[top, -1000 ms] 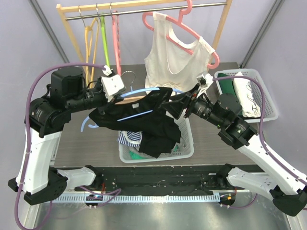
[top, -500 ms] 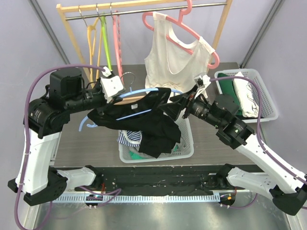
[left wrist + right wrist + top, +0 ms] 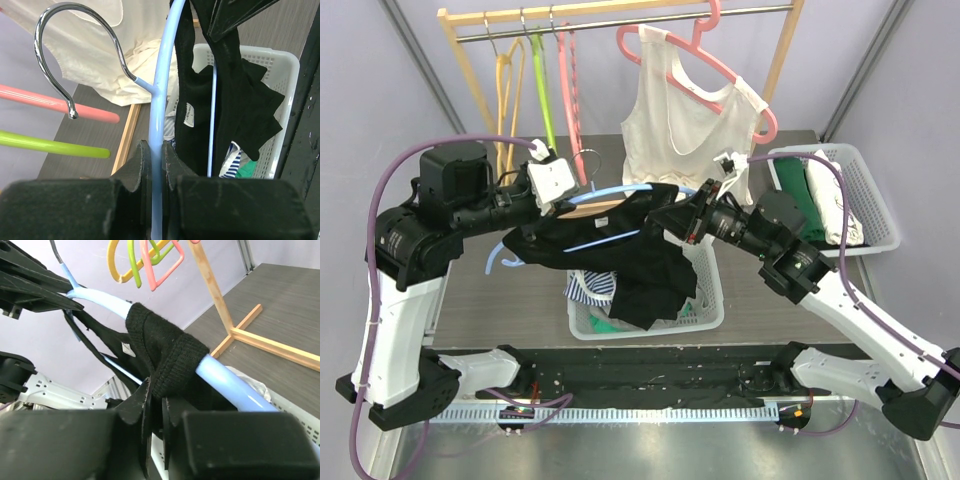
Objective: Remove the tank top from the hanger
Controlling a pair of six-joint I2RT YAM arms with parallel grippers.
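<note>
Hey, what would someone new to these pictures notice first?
A black tank top hangs mid-air at the centre on a light blue hanger, clamped by the left claw while the right claw pinches the top's shoulder strap. Behind it a white tank top hangs on a pink hanger from the rail; below sits a white basket.

Dark grey wood-grain tabletop (image 3: 485, 300) across mid frame. Standing on it: white plastic lattice basket (image 3: 713, 295) at lower centre, holding mixed clothes; second white plastic lattice basket (image 3: 878, 200) at right edge, folded green and white garments inside; light wooden clothes rack (image 3: 783, 50) along the back, feet on the surface.
</note>
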